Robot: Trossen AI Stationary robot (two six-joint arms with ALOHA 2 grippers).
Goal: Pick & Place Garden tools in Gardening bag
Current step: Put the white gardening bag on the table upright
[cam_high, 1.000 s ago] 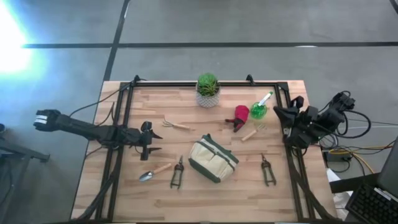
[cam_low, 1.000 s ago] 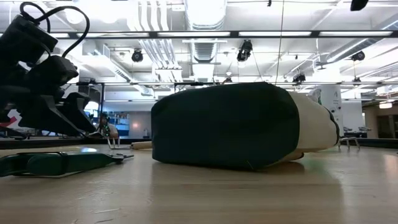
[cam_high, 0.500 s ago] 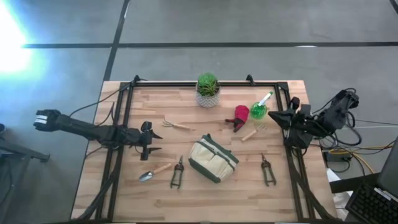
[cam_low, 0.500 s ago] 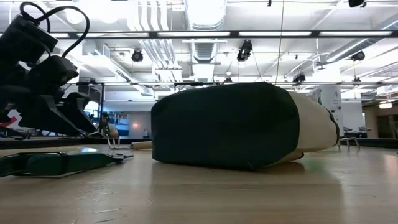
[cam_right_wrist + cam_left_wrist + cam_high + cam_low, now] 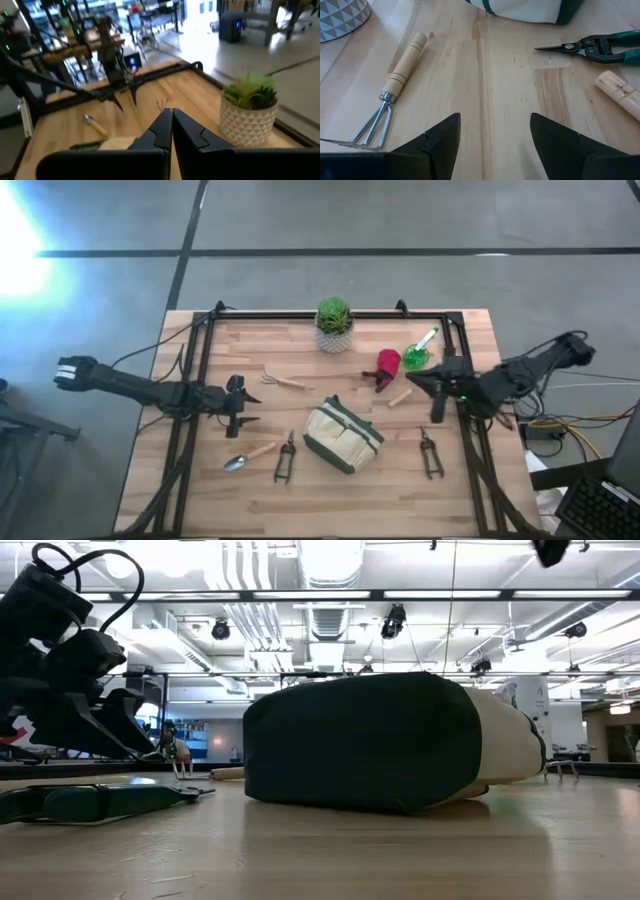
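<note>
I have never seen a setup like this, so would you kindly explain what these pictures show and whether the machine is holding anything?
It is a robot with two dark arms at a wooden table. One camera looks straight down, one sits at table-top height, and one rides on each wrist. The left gripper is open over the table near the small rake. The right gripper is shut and empty, reaching in by the green spray bottle. On the table lie the gardening bag, a trowel, two pruning shears, a red item and a potted plant. Nothing is held.
</note>
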